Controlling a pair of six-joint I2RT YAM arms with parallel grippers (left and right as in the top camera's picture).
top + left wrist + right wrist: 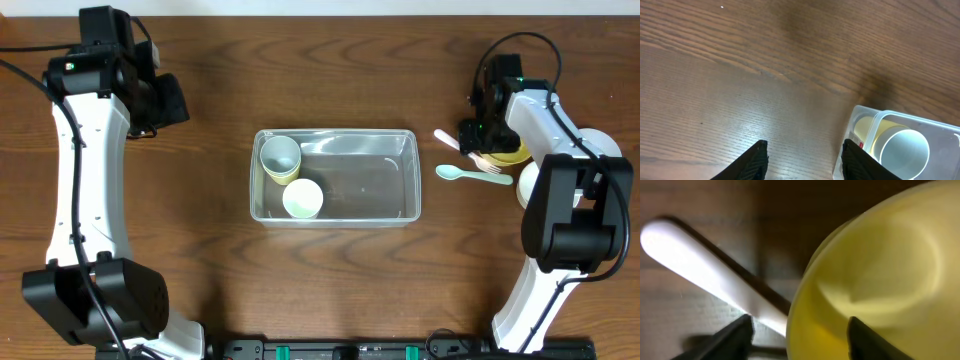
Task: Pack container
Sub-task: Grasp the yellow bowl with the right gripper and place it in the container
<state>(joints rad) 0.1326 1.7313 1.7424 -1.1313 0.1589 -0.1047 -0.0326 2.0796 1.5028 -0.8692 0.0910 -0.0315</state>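
Note:
The clear plastic container point(405, 140) lies in the middle of the table. Two pale cups point(280, 157) point(302, 198) stand in its left end. In the left wrist view its corner point(856, 116) and one cup point(902, 147) show at the lower right. My left gripper point(168, 100) point(807, 161) is open and empty over bare table, left of the container. My right gripper point(478, 140) point(800, 340) is open, its fingers on either side of the rim of a yellow bowl point(512, 154) point(880, 270). A white utensil handle point(700, 265) lies just beside the bowl.
To the right of the container lie a teal spoon point(468, 175) and a small pink-white fork point(488, 163). A white bowl point(527, 186) sits under the right arm, partly hidden. The table is dark wood.

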